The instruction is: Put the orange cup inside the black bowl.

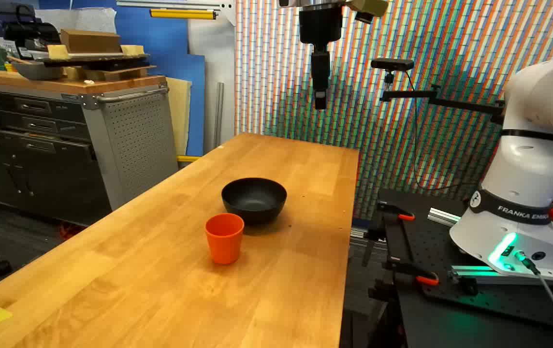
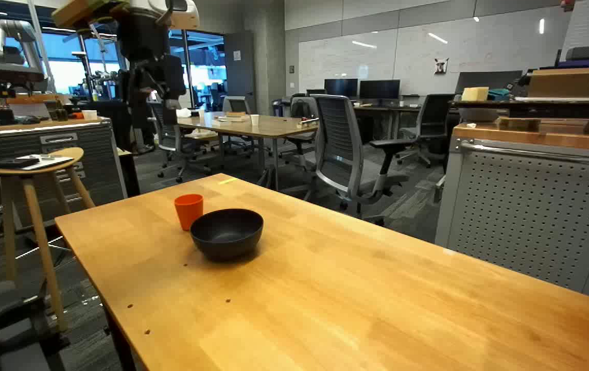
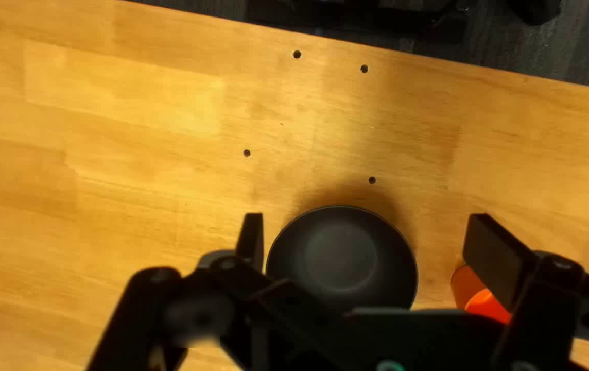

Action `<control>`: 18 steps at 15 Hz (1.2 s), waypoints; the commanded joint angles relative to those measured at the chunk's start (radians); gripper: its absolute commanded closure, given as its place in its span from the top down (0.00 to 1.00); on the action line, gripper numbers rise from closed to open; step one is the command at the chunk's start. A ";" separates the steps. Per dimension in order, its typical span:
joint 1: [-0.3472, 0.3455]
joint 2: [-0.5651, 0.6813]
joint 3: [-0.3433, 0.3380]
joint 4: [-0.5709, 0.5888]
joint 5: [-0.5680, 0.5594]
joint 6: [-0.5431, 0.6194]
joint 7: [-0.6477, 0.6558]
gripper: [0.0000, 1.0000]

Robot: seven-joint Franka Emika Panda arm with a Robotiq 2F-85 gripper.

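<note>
Gripper [image 3: 366, 234], spread wide, hung above the tabletop [image 1: 160, 299]. The orange cup [image 1: 225, 241] stood upright just beside the black bowl [image 1: 254, 200], a narrow gap between them, nearer the corner where yellow tape [image 2: 228, 181] lay; both stood in from the long edges.

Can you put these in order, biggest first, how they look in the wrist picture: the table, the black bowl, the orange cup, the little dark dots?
1. Table
2. Black bowl, partly covered
3. Orange cup, partly hidden behind a gripper finger
4. Little dark dots; they look alike, so I can't rank those
</note>
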State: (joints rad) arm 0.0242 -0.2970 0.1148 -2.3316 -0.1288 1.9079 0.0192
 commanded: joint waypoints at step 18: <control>0.094 0.547 0.023 0.340 -0.002 0.250 0.080 1.00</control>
State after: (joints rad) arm 0.1031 0.0956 0.1494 -2.1310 -0.1521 2.1480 0.0688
